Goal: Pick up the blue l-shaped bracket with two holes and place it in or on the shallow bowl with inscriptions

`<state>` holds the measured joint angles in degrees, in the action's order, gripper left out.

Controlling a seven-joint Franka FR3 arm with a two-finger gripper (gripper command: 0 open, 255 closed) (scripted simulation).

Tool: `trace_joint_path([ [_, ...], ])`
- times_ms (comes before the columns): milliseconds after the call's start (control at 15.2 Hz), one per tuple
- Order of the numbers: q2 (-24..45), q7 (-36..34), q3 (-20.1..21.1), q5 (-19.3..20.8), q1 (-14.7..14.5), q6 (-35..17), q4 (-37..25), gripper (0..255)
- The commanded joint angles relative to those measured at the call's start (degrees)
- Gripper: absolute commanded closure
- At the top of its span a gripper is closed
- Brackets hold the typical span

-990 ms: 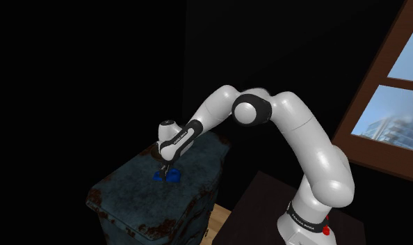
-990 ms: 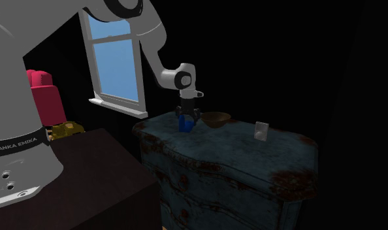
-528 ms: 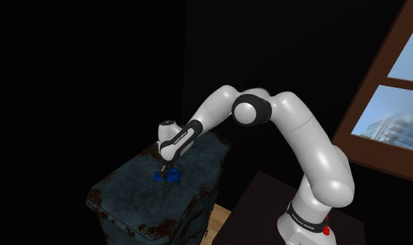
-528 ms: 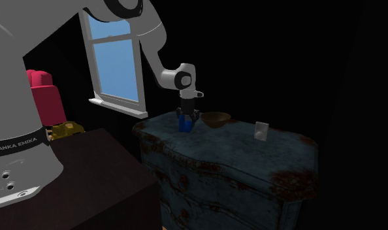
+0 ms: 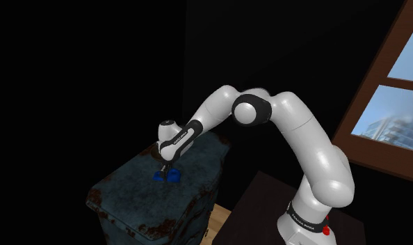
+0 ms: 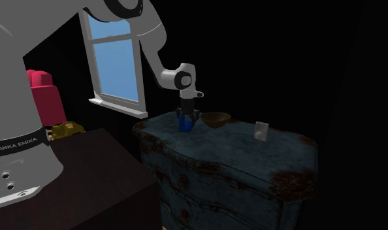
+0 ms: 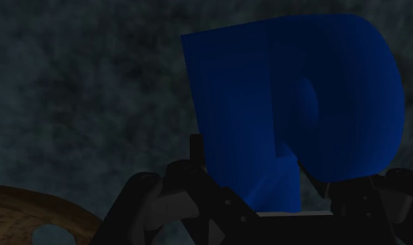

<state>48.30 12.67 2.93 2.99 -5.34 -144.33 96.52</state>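
We have the tool (image 6: 187, 117) clamped on the blue bracket (image 7: 295, 104), which sits low on the worktop (image 6: 251, 147) between its fingers. We judge this the grasp step. Next: lift clear, carry to the brown bowl (image 6: 215, 119) just beside the tool, and release over it.

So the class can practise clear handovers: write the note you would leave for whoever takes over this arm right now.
Gripper: shut on the blue bracket, low on the dresser top.
Bowl: brown, on the dresser close beside the bracket, toward the second exterior view's right.
Done: reach and grasp.
Left: lift the bracket, carry it across, release it in the bowl.
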Motion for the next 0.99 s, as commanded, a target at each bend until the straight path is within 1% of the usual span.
trace_joint_path([
  [0, 0.05, -0.02, 0.0, 0.0, -0.01, -0.01, -0.02, 255],
  [924, -8.71, 0.17, 0.45, -0.42, 0.34, 5.94, 2.8, 255],
])
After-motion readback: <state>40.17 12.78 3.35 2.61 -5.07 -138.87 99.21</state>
